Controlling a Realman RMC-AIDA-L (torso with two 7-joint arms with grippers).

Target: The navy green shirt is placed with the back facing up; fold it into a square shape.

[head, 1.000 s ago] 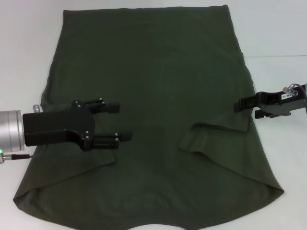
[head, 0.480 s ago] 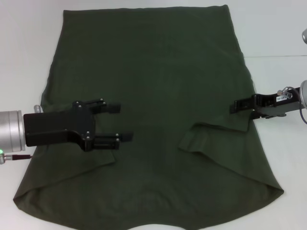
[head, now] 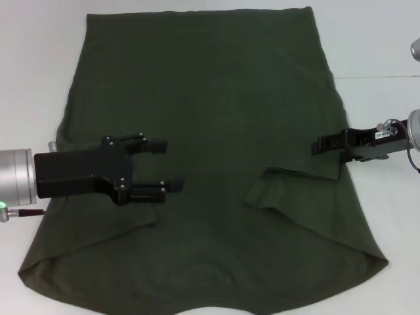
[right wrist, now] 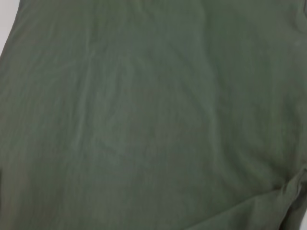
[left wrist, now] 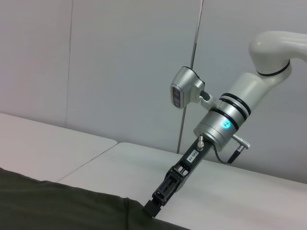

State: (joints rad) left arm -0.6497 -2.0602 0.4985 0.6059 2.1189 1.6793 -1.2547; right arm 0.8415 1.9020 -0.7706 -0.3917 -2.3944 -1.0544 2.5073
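Navy green shirt [head: 203, 131] lies lengthwise up the frame. Left gripper [head: 167, 166], fingers spread and empty, hovers over its lower-left sleeve; right gripper [head: 317, 146] touches the right edge, grip indeterminate.

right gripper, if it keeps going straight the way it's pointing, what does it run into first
The right gripper points inward across the table from the shirt's right edge. Going straight on, it would first meet the shirt's cloth just under its fingertips, or skim over it; its exact clearance is unclear.
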